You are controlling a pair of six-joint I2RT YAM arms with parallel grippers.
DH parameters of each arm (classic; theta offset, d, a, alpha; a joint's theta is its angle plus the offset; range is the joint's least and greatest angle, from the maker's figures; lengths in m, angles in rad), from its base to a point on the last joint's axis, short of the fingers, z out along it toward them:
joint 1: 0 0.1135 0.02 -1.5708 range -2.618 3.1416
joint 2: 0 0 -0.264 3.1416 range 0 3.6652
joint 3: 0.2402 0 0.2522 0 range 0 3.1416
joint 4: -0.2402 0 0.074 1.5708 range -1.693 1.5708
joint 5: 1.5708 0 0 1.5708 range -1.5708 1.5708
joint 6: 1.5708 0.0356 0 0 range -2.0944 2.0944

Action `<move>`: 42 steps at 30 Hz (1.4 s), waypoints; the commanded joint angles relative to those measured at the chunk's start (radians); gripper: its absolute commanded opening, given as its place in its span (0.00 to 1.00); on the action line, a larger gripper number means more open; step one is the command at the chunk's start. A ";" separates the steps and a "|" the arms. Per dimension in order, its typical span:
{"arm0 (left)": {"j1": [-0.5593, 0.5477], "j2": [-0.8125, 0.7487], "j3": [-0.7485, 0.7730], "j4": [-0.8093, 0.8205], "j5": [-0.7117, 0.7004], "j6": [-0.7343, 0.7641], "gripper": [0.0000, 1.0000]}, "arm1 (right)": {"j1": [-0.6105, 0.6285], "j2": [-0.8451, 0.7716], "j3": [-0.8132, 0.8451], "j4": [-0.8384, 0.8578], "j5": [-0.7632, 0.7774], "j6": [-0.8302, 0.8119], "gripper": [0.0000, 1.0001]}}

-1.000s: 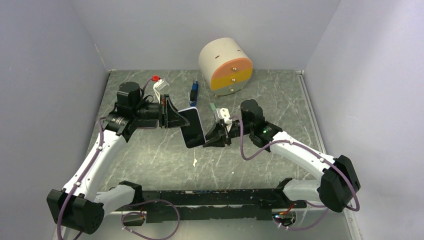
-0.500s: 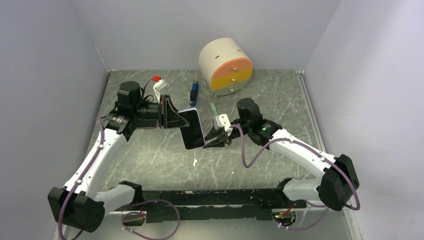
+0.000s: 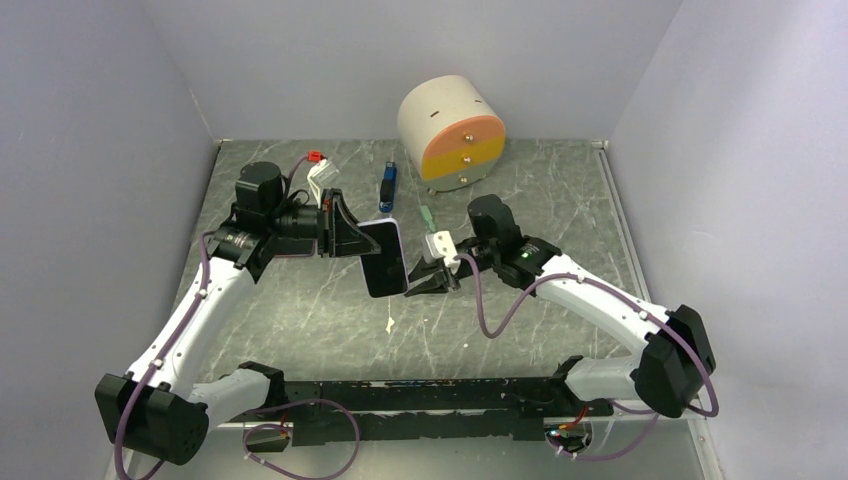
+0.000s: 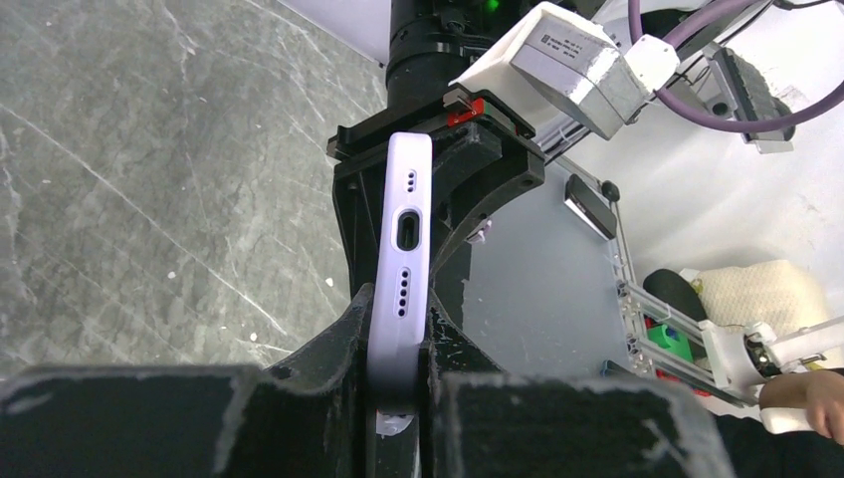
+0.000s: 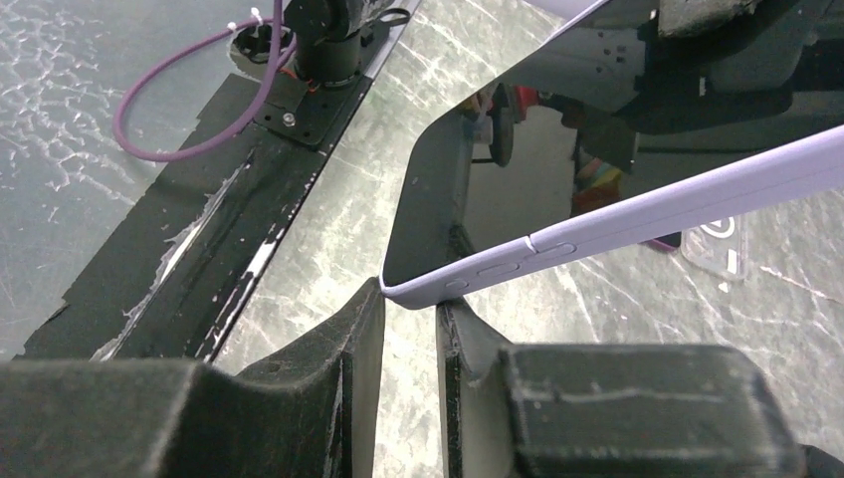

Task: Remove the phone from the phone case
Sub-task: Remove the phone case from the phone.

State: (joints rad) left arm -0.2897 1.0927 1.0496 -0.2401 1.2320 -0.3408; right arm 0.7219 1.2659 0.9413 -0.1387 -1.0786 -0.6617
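Aloft, left pincer (image 3: 358,238) clamps the cased phone (image 3: 386,264); right pincer (image 5: 409,307), narrowly parted, at its corner

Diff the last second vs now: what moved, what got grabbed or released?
The right hand turned slightly, near the lower corner of the cased phone. The phone seems to have rolled slightly, with less lavender edge showing. Nothing was newly grabbed or released. The left hand stayed clamped on the phone's other end, and the round box is unmoved.
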 commanded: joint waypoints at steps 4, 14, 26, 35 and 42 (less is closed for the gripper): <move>-0.046 -0.052 0.076 -0.110 0.077 0.061 0.03 | -0.018 0.022 0.042 0.133 0.140 -0.021 0.00; -0.046 -0.097 0.082 -0.205 -0.157 0.189 0.03 | -0.023 -0.007 -0.016 0.260 0.048 0.232 0.19; -0.046 -0.105 0.069 -0.160 -0.160 0.157 0.03 | -0.022 0.011 0.005 0.242 -0.052 0.234 0.40; -0.046 -0.094 0.085 -0.164 -0.121 0.141 0.03 | -0.021 0.035 0.071 -0.033 -0.075 0.003 0.21; -0.047 -0.058 0.106 -0.172 -0.056 0.118 0.03 | -0.012 0.058 0.144 -0.234 -0.025 -0.214 0.01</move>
State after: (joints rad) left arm -0.3321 1.0237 1.1000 -0.4316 1.0771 -0.1711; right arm 0.7048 1.3087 1.0218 -0.2470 -1.1229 -0.6815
